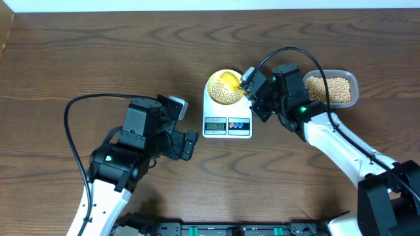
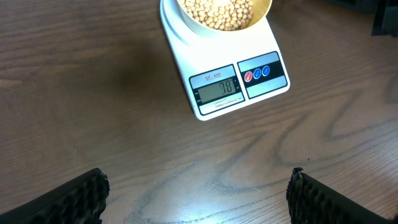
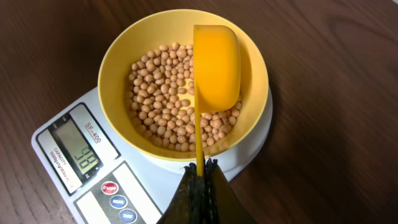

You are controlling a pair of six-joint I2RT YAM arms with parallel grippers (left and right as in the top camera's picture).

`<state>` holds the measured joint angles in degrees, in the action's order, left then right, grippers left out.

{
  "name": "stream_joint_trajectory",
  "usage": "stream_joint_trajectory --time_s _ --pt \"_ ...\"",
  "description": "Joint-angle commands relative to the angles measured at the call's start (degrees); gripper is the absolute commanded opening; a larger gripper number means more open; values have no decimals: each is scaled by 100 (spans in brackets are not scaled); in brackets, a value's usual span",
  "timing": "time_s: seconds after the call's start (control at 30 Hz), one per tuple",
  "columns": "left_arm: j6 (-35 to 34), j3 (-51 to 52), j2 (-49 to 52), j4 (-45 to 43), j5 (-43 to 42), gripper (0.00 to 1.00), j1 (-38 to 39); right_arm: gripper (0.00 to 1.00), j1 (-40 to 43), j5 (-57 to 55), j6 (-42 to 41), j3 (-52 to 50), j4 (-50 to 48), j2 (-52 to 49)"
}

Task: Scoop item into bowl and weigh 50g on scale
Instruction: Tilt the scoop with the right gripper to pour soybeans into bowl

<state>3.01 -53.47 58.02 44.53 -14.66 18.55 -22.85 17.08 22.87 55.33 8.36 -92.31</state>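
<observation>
The pale-yellow bowl (image 3: pixel 115 56) stands on the white scale (image 1: pixel 226 126), holding a layer of tan beans (image 3: pixel 158 93). My right gripper (image 3: pixel 200 168) is shut on the thin handle of a yellow scoop (image 3: pixel 216 62). The scoop's head hangs over the bowl's right half, and no beans show on it. The scale (image 2: pixel 236 84) shows lit digits on its display (image 3: pixel 78 152), which I cannot read surely. My left gripper (image 2: pixel 199 186) stands open over bare table left of the scale, with nothing between its fingers (image 2: pixel 84 196).
A clear plastic container (image 1: pixel 354 84) with more beans (image 1: pixel 331 90) sits right of the scale, behind my right arm. Black cables arch over both arms. The table's back edge runs along the top of the overhead view.
</observation>
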Motion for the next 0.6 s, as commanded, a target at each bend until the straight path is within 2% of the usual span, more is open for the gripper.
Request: stream_joint_trajectory --time_s 0.0,0.57 --pt "11 2 -4 -9 59 94 13 1 -35 192 55 11 22 11" --pt "11 2 -4 -9 59 93 13 1 -26 501 52 11 52 11"
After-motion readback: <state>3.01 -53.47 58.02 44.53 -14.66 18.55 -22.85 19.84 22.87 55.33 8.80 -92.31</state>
